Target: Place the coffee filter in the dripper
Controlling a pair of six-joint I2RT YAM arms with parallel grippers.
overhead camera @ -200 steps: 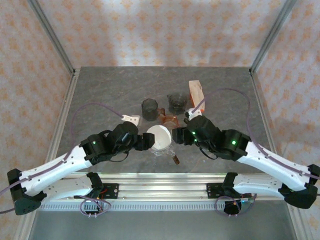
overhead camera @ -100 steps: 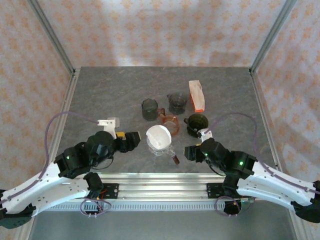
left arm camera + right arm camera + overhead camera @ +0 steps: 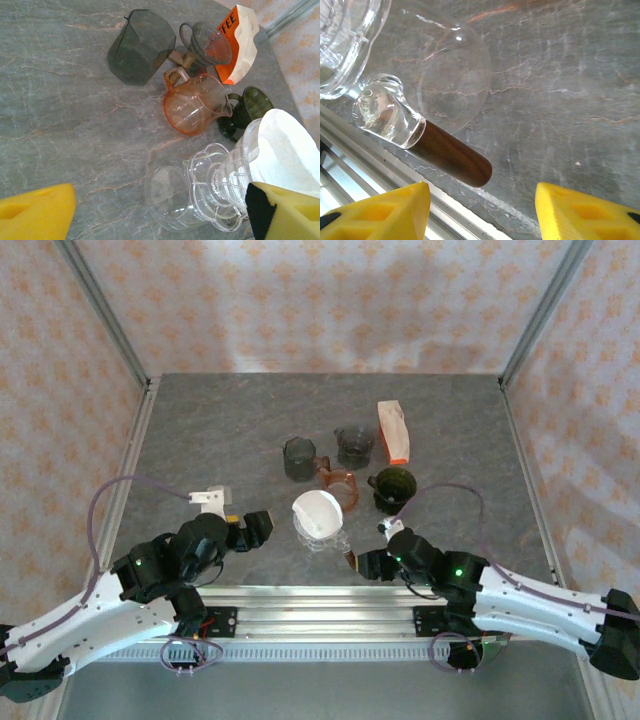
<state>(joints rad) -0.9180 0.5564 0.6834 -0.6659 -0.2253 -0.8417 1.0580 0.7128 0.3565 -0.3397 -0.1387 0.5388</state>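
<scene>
Our left claw [image 3: 252, 528] hangs well above the near left of the grey marbled tabletop [image 3: 60, 100] with its jaws wide. In its wrist view the yellow pads [image 3: 35, 212] sit at opposite edges and grip nothing. Our right claw [image 3: 372, 562] hovers at the near edge with its jaws also apart and nothing between them, just short of the brown wooden handle [image 3: 450, 155]. The only writing we can read is "FEE", in capitals on the orange-and-white paper packet [image 3: 237, 45] lying at the far right of the group; the start of the word is cut off by a fold. The white paper coffee filter [image 3: 290, 150] is a soft, finely textured cone, clean, with a visible fold. It sits in the mouth of the clear ribbed glass dripper [image 3: 235, 175], with its upper edge standing above the glass rim. From above it shows as a round white disc near the middle of the tabletop, between the two claws. The dripper has a flared, stepped collar under its cone, and the wooden handle joins it through a rounded glass knob. Just beyond the dripper stands an amber translucent plastic jug [image 3: 192, 105], with a dark green cup [image 3: 247, 107] beside it on the right. Farther back are a smoky grey faceted cup [image 3: 142, 47] and a smoky grey funnel-shaped dripper [image 3: 207, 45]. We cannot tell whether the jug touches the glass dripper.
</scene>
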